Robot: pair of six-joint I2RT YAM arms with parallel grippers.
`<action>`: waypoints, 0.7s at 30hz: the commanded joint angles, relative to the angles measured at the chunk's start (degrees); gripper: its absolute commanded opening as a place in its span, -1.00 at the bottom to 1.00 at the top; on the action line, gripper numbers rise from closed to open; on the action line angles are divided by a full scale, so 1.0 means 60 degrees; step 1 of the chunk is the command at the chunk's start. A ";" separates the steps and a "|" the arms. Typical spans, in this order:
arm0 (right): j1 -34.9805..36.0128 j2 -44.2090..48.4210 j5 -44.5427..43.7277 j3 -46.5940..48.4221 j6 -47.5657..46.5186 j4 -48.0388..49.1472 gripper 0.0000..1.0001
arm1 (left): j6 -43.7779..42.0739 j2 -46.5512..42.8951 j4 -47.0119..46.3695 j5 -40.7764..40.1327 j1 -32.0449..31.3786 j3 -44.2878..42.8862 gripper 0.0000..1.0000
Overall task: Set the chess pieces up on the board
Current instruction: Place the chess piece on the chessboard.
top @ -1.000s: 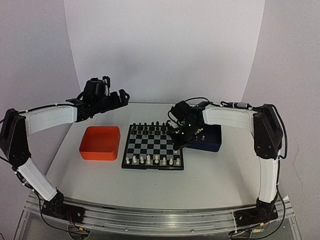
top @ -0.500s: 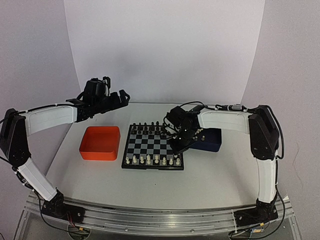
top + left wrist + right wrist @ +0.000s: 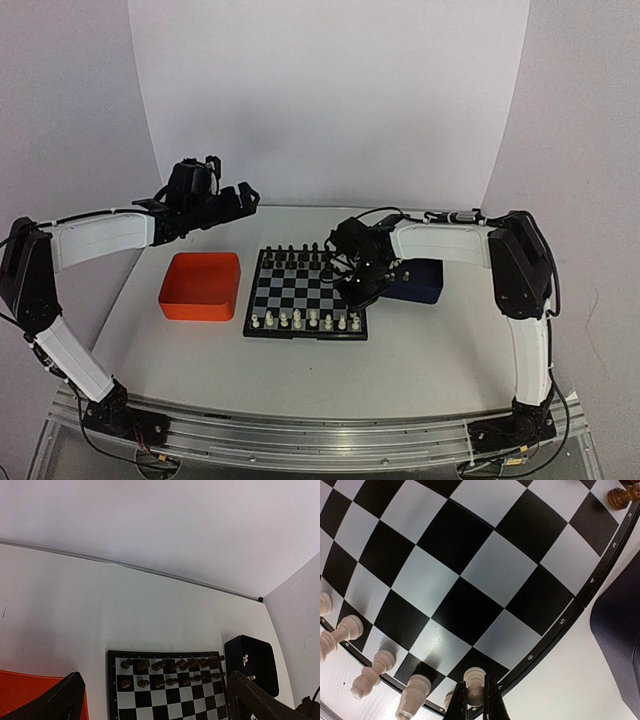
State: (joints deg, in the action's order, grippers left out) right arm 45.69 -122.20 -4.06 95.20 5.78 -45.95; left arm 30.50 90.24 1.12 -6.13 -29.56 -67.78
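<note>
My right gripper (image 3: 474,699) pinches a cream piece (image 3: 474,676) at the board (image 3: 490,575) edge (white's row); my left gripper (image 3: 155,692) gapes wide, holding nothing.

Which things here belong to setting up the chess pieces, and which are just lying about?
Belongs to the job:
- board
- cream-white chess pieces
- right gripper, shut on one of them
- dark blue tray, holding a few more
- black pieces, already lined up

Just lying about:
- orange tray
- left gripper, open, holding nothing
</note>
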 commanded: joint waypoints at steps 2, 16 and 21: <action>0.0065 -0.0240 -0.0200 0.0250 -0.0012 -0.0126 -1.00 | 0.0028 -0.0514 0.0101 -0.0080 0.0020 0.0001 0.99; 0.0088 -0.0095 -0.0060 0.0351 0.0246 -0.0106 -0.48 | -0.0021 -0.0465 0.0193 -0.0135 0.0019 -0.0059 0.99; 0.0087 0.0021 -0.0300 0.0607 0.0299 -0.0107 -0.43 | 0.0013 -0.0450 0.0110 -0.0087 0.0017 -0.0033 0.99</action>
State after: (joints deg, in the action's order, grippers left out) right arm 45.87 -122.72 -4.76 95.67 6.76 -46.10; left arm 30.46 89.84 1.60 -6.17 -29.56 -67.72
